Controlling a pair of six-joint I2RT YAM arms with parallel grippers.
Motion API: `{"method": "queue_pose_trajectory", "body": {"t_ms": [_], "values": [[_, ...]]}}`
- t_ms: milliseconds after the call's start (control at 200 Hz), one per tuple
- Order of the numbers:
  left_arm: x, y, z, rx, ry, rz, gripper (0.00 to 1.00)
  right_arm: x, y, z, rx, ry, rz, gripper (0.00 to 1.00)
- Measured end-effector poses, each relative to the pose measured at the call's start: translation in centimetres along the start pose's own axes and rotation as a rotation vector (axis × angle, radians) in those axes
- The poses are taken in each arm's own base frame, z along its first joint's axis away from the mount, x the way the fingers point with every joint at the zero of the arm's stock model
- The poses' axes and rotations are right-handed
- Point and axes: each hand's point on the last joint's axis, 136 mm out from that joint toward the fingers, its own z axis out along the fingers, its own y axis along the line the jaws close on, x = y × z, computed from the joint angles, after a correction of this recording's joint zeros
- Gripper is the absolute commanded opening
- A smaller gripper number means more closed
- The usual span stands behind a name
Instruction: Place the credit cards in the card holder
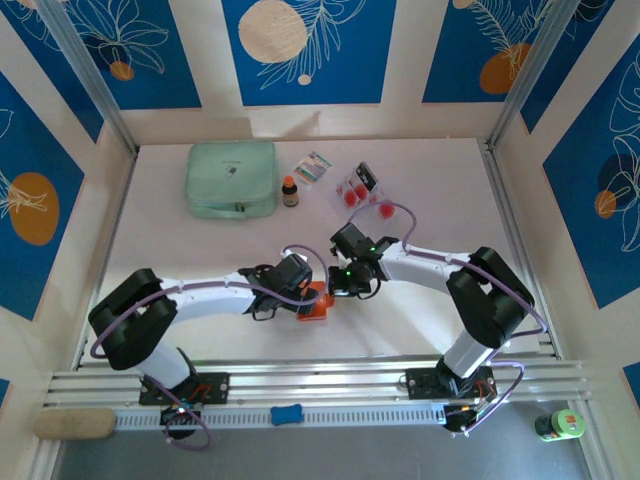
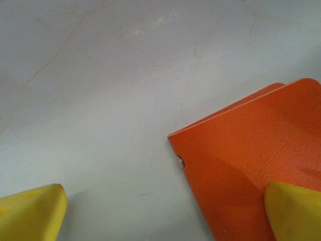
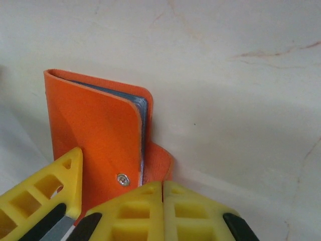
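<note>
Near the desk's (image 1: 200, 330) front edge, the card holder (image 1: 314, 303) lies folded between both arms. The left hand (image 1: 300, 287) is spread wide, one finger (image 2: 293, 211) on its cover. The right hand (image 3: 163, 201) is closed at its flap, grip unclear. With the credit cards (image 1: 358, 187) far back, opening the cover likely comes next.

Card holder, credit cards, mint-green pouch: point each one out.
card holder (image 3: 95, 130): right wrist view, on its orange front cover.
credit cards (image 1: 356, 190): top external view, on the red-spotted middle of the group.
mint-green pouch (image 1: 231, 178): top external view, on its top face.
</note>
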Motion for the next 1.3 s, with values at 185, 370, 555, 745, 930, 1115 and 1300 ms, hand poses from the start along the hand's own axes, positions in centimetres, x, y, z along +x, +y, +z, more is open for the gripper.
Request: {"method": "queue_pose_trajectory", "body": {"t_ms": [185,370,555,745,930,1115,1300], "values": [[0.0,0.0,0.0,0.000,0.000,0.003,1.00,0.0,0.8,-0.4,-0.029,-0.008,-0.009,0.00],[0.1,0.0,0.0,0.000,0.000,0.003,1.00,0.0,1.9,-0.4,-0.079,-0.002,-0.002,0.00],[0.2,0.3,-0.1,-0.007,-0.003,0.003,1.00,-0.1,2.5,0.4,-0.112,0.014,0.013,0.00],[0.2,0.5,-0.2,-0.013,-0.007,0.002,1.00,0.1,2.9,1.7,-0.140,0.041,0.027,0.00],[0.2,0.7,-0.7,-0.018,-0.013,-0.001,1.00,0.0,3.2,1.9,-0.158,0.041,0.030,0.00],[-0.7,0.6,-2.1,0.003,-0.054,-0.014,1.00,0.0,3.2,2.0,-0.159,0.038,0.030,0.00],[-0.8,0.8,-3.0,0.016,-0.078,-0.031,1.00,0.0,3.2,2.0,-0.159,0.038,0.030,0.00]]}}
